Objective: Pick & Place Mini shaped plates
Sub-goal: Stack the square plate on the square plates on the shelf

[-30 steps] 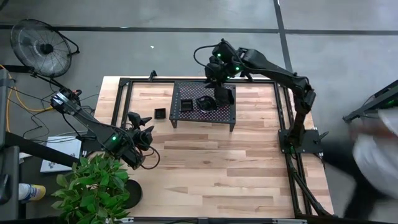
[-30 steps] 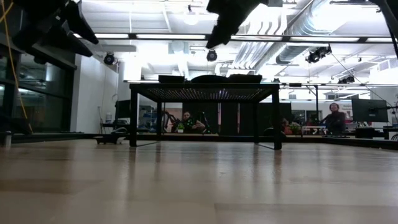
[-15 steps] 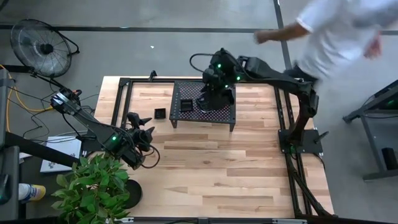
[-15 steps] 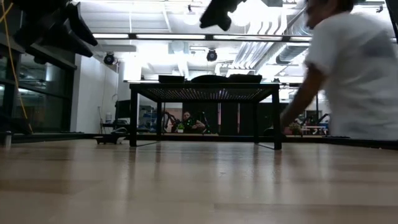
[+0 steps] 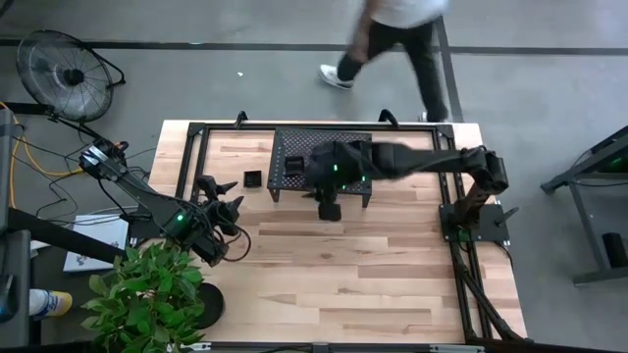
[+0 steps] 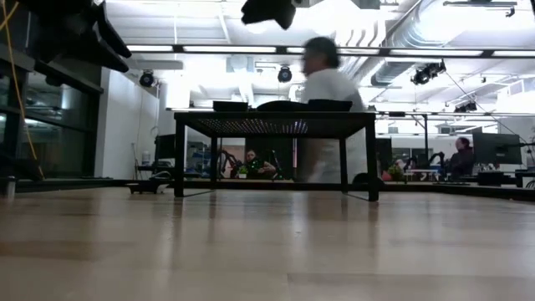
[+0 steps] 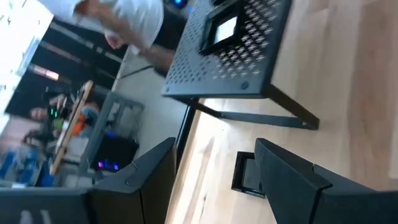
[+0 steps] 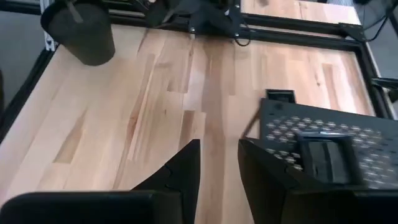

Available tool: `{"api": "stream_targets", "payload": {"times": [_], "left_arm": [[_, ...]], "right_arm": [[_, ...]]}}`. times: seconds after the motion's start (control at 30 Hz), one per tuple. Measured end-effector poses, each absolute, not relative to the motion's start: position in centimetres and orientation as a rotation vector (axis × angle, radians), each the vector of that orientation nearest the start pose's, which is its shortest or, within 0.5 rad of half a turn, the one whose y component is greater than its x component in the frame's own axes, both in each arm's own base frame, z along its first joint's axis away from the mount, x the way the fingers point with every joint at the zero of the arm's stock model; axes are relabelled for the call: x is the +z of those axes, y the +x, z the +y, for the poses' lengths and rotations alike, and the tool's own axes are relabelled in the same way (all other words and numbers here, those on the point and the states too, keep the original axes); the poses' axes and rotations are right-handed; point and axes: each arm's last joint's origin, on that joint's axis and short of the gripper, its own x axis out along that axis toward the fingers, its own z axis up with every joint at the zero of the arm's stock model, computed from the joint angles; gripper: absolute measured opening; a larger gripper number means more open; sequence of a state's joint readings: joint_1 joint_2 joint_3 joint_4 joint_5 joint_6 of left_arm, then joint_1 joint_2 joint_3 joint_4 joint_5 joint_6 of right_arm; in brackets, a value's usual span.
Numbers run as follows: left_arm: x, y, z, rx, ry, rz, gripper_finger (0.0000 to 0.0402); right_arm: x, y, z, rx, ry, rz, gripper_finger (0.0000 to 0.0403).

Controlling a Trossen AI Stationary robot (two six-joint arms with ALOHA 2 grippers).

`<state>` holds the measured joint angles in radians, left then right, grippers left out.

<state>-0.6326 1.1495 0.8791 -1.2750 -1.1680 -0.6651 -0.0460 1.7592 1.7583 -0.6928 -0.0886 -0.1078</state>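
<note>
A robotics lab or open workshop floor. The wooden surface [image 5: 324, 265] sits in a black metal frame [image 5: 456, 255] on a grey concrete floor [image 5: 245, 25] crossed by dark seams, with a floor fan [image 5: 67, 64] at the upper left of the high view and a potted plant [image 5: 152, 299] at the lower left. The low view looks into a long hall with strip lights [image 6: 217, 48], exposed silver ducts [image 6: 368, 42] and a ceiling camera [image 6: 285, 74], computer monitors [image 6: 495, 149] at the right, and seated people at desks [image 6: 457, 157]. A person [image 6: 328, 117] in a white shirt walks past behind the black mesh rack [image 6: 276, 125].
</note>
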Motion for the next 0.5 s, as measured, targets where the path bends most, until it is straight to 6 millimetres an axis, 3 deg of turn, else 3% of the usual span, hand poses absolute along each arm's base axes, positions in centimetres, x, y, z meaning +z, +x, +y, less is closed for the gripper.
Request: {"api": "stream_targets", "payload": {"times": [0.17, 0.33, 0.5], "left_arm": [[25.7, 15.1, -5.8, 0.786, 0.551, 0.816, 0.0213], [25.7, 15.7, -3.3, 0.901, 0.487, 0.920, 0.0213], [25.5, 16.2, -0.6, 0.958, 0.379, 1.062, 0.0213]], "right_arm": [[32.7, 38.5, 0.5, 0.047, -0.079, 0.590, 0.0103], [31.5, 37.2, 1.9, -0.069, -0.134, 0.474, 0.0103], [31.1, 36.1, 3.5, -0.077, -0.137, 0.311, 0.0103]]}}
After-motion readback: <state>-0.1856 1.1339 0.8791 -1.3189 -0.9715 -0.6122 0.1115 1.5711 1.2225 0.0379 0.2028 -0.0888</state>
